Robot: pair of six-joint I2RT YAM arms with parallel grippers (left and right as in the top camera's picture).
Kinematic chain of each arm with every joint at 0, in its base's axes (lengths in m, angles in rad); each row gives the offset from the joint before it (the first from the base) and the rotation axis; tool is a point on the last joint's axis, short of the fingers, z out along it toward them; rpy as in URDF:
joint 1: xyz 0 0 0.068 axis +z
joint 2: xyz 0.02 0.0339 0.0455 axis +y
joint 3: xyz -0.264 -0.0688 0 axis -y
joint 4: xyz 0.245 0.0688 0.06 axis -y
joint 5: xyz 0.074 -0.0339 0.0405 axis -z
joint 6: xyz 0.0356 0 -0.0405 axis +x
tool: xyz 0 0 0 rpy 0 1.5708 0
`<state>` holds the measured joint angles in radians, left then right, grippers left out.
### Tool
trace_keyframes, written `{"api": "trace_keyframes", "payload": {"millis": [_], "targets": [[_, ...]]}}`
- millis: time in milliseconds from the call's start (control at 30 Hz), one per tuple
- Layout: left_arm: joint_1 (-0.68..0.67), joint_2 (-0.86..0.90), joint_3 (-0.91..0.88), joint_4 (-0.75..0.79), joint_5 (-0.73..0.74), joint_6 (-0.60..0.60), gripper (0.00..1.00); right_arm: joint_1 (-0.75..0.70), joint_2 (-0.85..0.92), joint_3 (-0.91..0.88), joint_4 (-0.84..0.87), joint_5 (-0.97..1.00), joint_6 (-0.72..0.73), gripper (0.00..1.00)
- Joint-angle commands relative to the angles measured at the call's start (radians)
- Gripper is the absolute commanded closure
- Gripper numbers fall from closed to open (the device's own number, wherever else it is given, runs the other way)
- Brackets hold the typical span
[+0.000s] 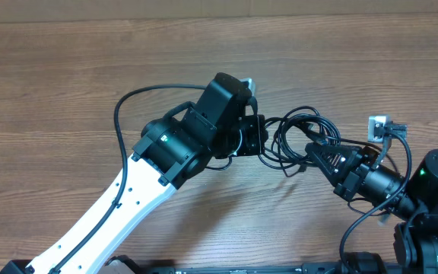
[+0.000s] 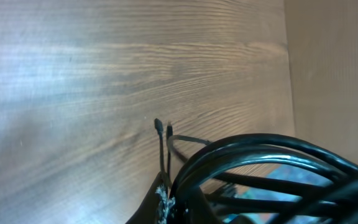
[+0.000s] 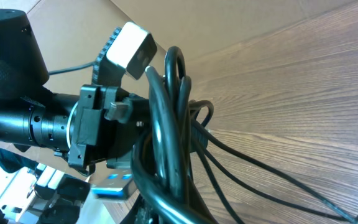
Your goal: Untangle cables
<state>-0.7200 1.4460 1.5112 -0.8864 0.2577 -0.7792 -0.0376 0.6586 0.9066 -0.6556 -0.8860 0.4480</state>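
"Cables (image 1: 299, 137) first: where are they?"

"Bunched in one looped tangle above the wooden table (image 1: 67, 76), right of centre, strung between your two arms. I can't count the strands; they cross each other too tightly."

"And my grippers?"

"Your left gripper (image 1: 261, 141) is clenched on the tangle's left edge. Your right gripper (image 1: 315, 154) is clamped on the opposite edge, reaching in from the lower right. Neither wrist camera shows its own fingertips plainly. In both, though, the cords run straight out from where the jaws would be, so I read each as grasping the bundle rather than closed on nothing."

"Why hold it at both sides?"

"My guess is that opposite holds let you draw the loops apart so the crossings show. In the right wrist view the cords stand up in a tall bow close to the lens. That suggests the bundle is raised off the wood there, not lying flat."

"Any loose ends?"

"Two small plug tips (image 2: 158, 124) poke up side by side in the left wrist view, beyond the big arc of cord and free of either jaw. Those look like the ends you'd work back through. The untangling seems barely begun: one knot, no strand laid out apart."
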Motion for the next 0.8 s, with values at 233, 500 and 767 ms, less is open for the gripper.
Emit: {"api": "trace_keyframes", "payload": {"millis": [233,500,767], "targets": [[0.163,0.005,-0.005,-0.161,-0.24,-0.477,0.96,-0.003,-0.034,0.024,0.015,-0.046,-0.008,0.96],[0.177,0.005,-0.005,-0.098,-0.175,-0.223,0.96,-0.003,-0.034,0.024,-0.011,-0.004,-0.008,0.96],[0.177,0.005,-0.005,-0.036,-0.097,0.064,0.96,-0.003,-0.034,0.024,-0.064,0.047,-0.008,0.05]]}}
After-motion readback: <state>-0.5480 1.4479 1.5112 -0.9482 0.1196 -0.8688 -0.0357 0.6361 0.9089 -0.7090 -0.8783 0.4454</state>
